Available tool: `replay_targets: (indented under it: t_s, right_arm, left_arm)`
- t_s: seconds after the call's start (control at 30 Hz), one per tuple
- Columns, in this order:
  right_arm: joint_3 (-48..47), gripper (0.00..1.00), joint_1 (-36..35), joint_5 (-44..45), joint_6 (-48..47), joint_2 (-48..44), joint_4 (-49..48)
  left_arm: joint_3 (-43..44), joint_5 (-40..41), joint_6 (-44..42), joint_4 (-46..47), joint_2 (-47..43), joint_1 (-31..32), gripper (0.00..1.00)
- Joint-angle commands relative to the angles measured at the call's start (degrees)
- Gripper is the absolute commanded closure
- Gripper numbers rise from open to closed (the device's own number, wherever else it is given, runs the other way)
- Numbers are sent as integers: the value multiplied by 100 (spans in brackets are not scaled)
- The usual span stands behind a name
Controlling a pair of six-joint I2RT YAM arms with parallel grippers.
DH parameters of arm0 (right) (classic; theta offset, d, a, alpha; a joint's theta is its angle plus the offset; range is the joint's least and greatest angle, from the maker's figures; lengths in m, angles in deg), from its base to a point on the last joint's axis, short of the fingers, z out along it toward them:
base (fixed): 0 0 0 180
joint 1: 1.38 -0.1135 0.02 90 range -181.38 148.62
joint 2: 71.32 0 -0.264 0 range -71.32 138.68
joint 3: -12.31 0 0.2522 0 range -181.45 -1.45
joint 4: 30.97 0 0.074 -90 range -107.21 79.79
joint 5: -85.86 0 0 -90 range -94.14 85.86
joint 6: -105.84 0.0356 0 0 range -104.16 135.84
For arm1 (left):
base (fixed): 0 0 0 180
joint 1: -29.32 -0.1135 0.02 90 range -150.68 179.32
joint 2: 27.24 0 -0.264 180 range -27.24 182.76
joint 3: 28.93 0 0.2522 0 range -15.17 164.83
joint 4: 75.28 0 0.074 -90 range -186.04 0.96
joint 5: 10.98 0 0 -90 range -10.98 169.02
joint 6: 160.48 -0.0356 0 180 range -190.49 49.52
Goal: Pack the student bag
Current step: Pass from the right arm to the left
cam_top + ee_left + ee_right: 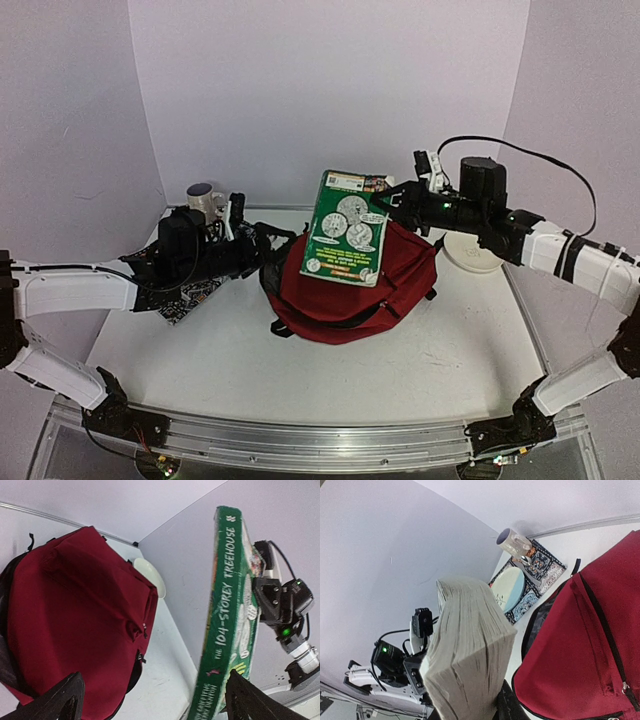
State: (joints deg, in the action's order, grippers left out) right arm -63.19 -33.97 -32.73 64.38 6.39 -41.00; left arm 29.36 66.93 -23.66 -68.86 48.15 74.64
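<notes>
The student bag [350, 290], dark red with black straps, lies in the middle of the table. My right gripper [392, 206] is shut on a thick green paperback book [345, 228] and holds it tilted above the bag's far side. The right wrist view shows the book's page edges [465, 655] filling the jaws, with the bag [590, 640] to the right. My left gripper [255, 245] is open at the bag's left edge with nothing between its fingers. In the left wrist view, the left gripper [154, 682] frames the bag [75, 620] on one side and the book's spine [225, 620] on the other.
A mug [202, 197] stands at the back left beside a patterned mat [190, 295] that lies under my left arm. The right wrist view shows a pale blue plate [512, 587] on that mat. A white plate [472, 252] sits at the back right. Walls close in the table.
</notes>
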Motion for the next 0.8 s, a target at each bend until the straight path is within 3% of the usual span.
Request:
replay_targets:
  t_s: [0.0, 0.2, 0.43, 0.6, 0.77]
  right_arm:
    - [97, 100, -258, 754, 1029, 137, -1914]
    - [213, 100, -592, 1481, 1551, 412, -2542]
    - [408, 100, -811, 2158, 1953, 595, -3349]
    - [328, 100, -972, 2355, 2134, 895, -3916]
    - [381, 100, -1097, 2610, 2193, 1040, -4239]
  left_arm:
    - [-153, -220, 700, 1331, 80, -6, 1]
    - [-453, -224, 1159, 2325, 204, 20, 1]
    - [-758, 167, 1521, 2648, 166, 29, 1]
    - [-586, -40, 1650, 2872, 491, 34, 3]
    - [-597, -296, 1805, 3649, 772, 38, 19]
